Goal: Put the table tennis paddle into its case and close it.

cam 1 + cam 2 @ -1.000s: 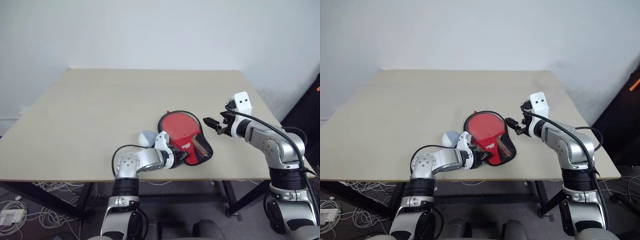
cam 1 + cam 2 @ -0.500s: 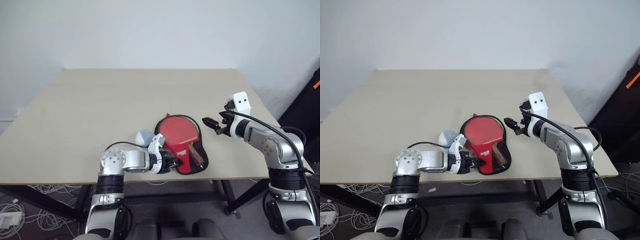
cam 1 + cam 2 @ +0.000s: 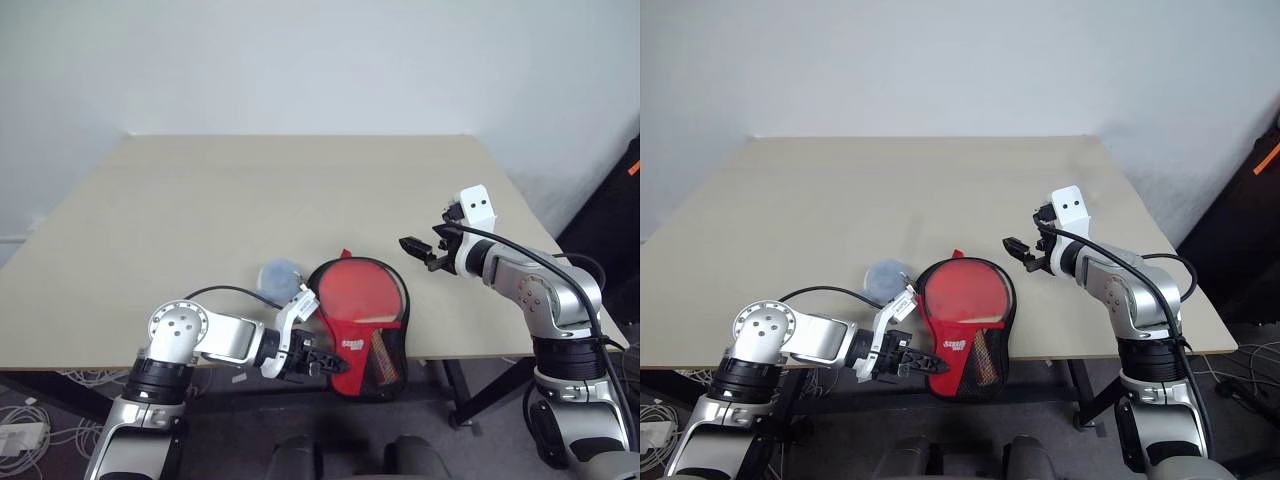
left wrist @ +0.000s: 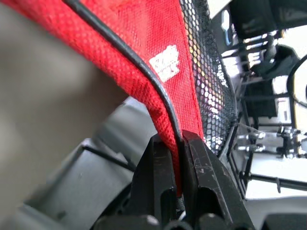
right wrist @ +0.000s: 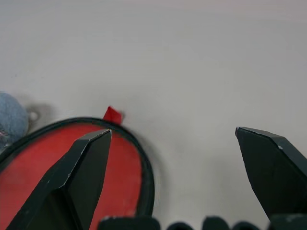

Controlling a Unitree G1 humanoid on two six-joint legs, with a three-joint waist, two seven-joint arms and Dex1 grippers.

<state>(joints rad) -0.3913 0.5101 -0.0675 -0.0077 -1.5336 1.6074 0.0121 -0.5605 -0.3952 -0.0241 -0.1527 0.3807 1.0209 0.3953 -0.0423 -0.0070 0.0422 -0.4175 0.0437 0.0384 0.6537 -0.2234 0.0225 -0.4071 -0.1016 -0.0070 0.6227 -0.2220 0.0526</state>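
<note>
1. The paddle-shaped red fabric case [image 3: 358, 320] with black trim and mesh pocket lies at the near edge of the pale wooden desk [image 3: 200, 200], its narrow end hanging past that edge.
2. The left gripper [image 3: 322, 361] has its jaws clamped on the case's black-trimmed red edge at the overhanging end; the left wrist view shows the fabric pinched between them.
3. The round red paddle [image 3: 962, 296] appears to sit inside the case, its striped handle behind the mesh; whether the zip is shut I cannot tell.
4. The case's long axis runs from the near edge away across the desk.
5. The right gripper [image 3: 418, 250] hovers with jaws wide apart just beside the case's round far end, so it is the free arm nearer that end.
6. A pale blue-grey soft ball-like object [image 3: 279, 274] lies just beside the case's left side, likely clear of the right arm's approach.
</note>
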